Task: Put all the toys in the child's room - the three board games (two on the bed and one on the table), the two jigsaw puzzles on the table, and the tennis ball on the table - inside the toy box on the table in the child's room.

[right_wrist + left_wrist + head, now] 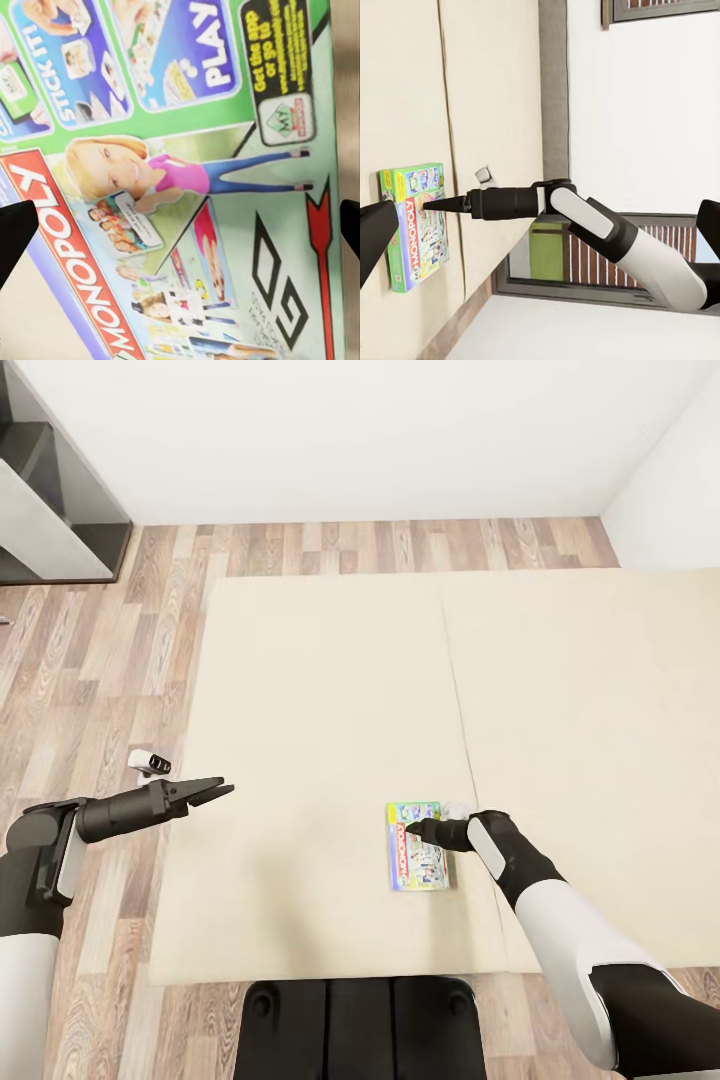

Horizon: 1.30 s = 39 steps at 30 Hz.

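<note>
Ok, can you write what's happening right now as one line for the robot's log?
right gripper: open, over game | game: flat on bed, not gripped | left gripper: idle, bed edge

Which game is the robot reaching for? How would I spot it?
Find the big beige bed that covers most of the floor. Near its front edge lies one flat board game, just under the right tool. It has a green border, cartoon people and a red Monopoly banner; nothing else on the mattress is that colourful.

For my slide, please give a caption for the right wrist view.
Open right gripper poised close above the Monopoly board game.
</note>
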### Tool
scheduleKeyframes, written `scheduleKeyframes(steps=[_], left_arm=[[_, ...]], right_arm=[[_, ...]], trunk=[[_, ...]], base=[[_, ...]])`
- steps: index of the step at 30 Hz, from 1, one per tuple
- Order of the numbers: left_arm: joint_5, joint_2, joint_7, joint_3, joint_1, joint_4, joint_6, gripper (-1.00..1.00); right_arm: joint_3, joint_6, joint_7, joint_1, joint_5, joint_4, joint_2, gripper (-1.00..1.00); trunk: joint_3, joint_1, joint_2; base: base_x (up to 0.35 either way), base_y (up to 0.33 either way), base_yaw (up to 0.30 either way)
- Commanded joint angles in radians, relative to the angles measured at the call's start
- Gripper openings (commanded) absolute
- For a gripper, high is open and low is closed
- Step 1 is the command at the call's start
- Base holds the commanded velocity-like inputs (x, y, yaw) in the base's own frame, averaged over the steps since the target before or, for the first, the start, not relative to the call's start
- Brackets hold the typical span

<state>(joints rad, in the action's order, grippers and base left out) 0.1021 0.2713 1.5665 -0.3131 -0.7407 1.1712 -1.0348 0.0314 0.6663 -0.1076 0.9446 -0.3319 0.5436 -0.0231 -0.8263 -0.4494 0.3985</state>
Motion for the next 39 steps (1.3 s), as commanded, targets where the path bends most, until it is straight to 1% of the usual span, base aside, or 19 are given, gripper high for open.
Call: scheduleKeyframes(steps=[1,13,39], left_arm=[[-0.001,0.000,0.004,0.000,0.000,0.000,-0.011,1.00],[-0.001,0.000,0.004,0.000,0.000,-0.001,-0.011,1.00],[-0.001,0.001,0.004,0.000,0.000,-0.001,-0.011,1.00]], right_arm=[[0.001,0.004,-0.003,0.000,0.004,0.001,0.000,1.00],[0.001,0.004,-0.004,0.000,0.004,0.001,0.001,1.00],[0.001,0.004,-0.004,0.000,0.003,0.001,0.000,1.00]], trunk=[[-0.001,-0.001,0.002],[-0.001,-0.001,0.002],[-0.001,-0.001,0.002]], base=[[0.000,0.095,0.000],[0.000,0.135,0.000],[-0.013,0.015,0.000]])
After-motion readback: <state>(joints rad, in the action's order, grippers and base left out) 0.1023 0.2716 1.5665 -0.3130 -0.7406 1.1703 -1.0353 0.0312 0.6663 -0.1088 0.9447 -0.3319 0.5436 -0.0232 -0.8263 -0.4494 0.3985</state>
